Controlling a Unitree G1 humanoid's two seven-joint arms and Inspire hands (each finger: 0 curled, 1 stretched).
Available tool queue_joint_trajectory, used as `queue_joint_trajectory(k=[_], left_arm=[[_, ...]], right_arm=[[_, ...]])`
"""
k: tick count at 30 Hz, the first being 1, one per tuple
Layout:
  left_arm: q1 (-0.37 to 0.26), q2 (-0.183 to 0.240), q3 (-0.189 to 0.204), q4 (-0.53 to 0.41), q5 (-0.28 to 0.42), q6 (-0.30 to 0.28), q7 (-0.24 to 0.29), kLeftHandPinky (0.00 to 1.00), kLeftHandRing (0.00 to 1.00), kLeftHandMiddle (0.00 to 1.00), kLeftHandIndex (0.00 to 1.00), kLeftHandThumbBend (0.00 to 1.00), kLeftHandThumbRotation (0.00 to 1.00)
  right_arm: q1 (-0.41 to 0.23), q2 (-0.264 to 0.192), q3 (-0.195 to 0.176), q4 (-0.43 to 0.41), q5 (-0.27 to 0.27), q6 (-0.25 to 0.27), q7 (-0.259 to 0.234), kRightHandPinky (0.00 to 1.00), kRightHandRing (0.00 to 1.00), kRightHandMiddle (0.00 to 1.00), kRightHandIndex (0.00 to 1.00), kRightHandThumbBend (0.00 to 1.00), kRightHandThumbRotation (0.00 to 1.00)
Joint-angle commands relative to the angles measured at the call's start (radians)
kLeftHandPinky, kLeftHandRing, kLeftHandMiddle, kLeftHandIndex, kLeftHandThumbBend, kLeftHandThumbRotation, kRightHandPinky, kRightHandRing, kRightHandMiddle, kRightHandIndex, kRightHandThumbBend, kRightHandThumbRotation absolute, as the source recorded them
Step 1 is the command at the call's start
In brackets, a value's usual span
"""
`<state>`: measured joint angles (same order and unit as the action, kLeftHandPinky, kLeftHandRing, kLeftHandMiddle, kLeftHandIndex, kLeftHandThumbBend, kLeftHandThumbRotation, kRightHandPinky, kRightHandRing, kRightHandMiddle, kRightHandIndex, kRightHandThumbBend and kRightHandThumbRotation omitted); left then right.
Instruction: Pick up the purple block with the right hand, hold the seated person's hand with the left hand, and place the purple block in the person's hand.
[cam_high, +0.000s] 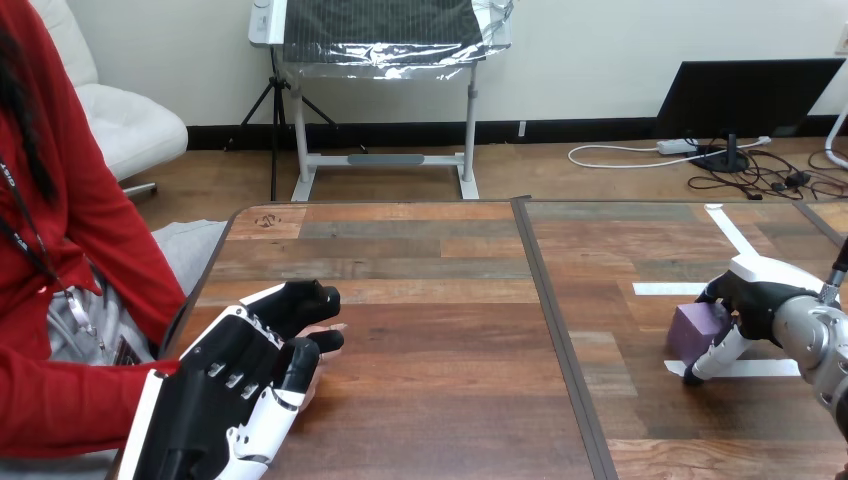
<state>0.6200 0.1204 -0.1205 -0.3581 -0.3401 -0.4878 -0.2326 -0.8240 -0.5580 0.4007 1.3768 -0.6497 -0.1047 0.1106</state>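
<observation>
The purple block sits on the table at the right, by the white tape marks. My right hand reaches in from the right edge with its fingers curled over the block's top and its thumb against the front face, but it is not yet shut on the block. At the lower left, my left hand lies over the person's hand, of which only a strip of fingertips shows between my curled fingers and thumb. The person's red sleeve comes in from the left edge.
White tape lines mark the table around the block. A dark seam splits the wooden tabletop into left and right halves. The person's torso fills the left edge beside the table.
</observation>
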Motion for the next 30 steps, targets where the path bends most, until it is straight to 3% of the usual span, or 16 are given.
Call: queue_joint_trajectory(k=[1, 17, 30], left_arm=[[-0.074, -0.022, 0.017, -0.018, -0.003, -0.019, -0.009, 0.70, 0.78, 0.72, 0.66, 0.36, 0.36], [-0.080, -0.019, 0.021, -0.016, -0.006, -0.017, -0.018, 0.69, 0.77, 0.71, 0.65, 0.35, 0.36], [-0.079, -0.022, 0.023, -0.016, -0.009, -0.014, -0.018, 0.67, 0.76, 0.71, 0.66, 0.36, 0.37]], right_arm=[[-0.017, 0.004, -0.012, -0.010, 0.016, -0.006, -0.007, 0.74, 0.74, 0.73, 0.72, 0.69, 0.00], [-0.011, 0.006, -0.034, -0.012, 0.043, -0.012, -0.024, 0.79, 0.77, 0.73, 0.67, 0.69, 0.00], [-0.007, 0.008, -0.056, -0.015, 0.071, -0.018, -0.027, 0.65, 0.68, 0.68, 0.63, 0.69, 0.00]])
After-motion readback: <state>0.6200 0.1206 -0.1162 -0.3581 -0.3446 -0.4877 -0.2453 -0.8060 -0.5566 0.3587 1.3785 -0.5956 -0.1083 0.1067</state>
